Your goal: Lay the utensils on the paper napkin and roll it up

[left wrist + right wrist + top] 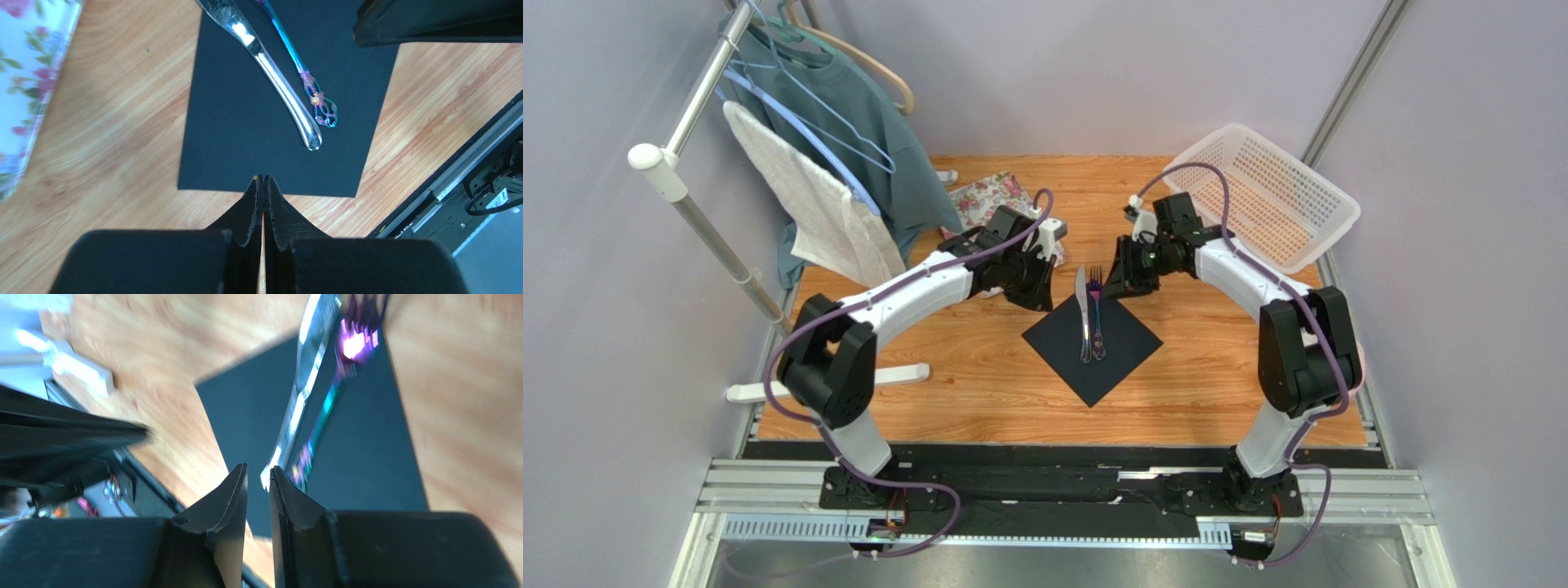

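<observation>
Looking down from the overhead camera, I see the black paper napkin (1100, 368) lying flat on the wood-grain worktop (940, 404), turned so its corners sit like a diamond between the two arms. Its surface is matte and I see no crease in it. Both utensils lie on it side by side, nearly touching. The knife (1081, 306) is smooth, mirror-bright metal with a rounded handle end. The fork (1096, 325) is slimmer, with an iridescent teal-to-purple sheen and an openwork, flower-like handle end. My left wrist camera shows the left fingers (248, 208), black and finely textured, tapering to points that are pressed together with no gap. They hover above one straight edge of the napkin, and no paper is caught between them. The right wrist picture is smeared, but the right fingers (230, 496) show a thin slit between their wedge-shaped tips. They hang over the napkin close to the utensils, and I see nothing in the slit. A pink-flowered tray (995, 196) lies beyond the left arm, and a white perforated plastic basket (1271, 196) sits tilted at the far right.
</observation>
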Robot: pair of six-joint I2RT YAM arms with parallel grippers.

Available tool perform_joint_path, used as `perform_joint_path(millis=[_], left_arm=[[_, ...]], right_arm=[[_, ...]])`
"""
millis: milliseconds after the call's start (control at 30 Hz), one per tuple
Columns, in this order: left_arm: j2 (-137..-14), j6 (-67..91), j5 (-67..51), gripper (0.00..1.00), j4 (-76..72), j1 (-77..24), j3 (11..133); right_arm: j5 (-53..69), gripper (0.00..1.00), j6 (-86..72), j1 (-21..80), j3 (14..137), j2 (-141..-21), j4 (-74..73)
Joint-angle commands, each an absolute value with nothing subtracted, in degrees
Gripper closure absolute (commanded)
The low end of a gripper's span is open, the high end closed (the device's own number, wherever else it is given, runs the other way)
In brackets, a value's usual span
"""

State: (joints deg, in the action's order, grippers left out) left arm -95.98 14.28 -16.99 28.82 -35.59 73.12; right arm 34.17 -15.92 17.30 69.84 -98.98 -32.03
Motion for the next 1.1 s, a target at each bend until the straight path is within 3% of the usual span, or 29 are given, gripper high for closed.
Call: perform_joint_path(millis=[0,467,1067], left_arm=[[-101.33,17.84,-22.59,1.0,25.66,-33.49,74.09],[-110.39,21.97,-23.03,1.0,25.93,-31.73,75.76],[-112.67,22.94,-22.76,1.0,26.28,-31.38,75.85]], right_arm=[[29.89,0.78,-21.17,20.21,76.01,-103.09,-24.62],[18.9,0.92,-26.89,24.7,84.72,-114.17,-21.01],[17.14,0.93,-26.46,26.02,89.74,-122.43,-19.77]])
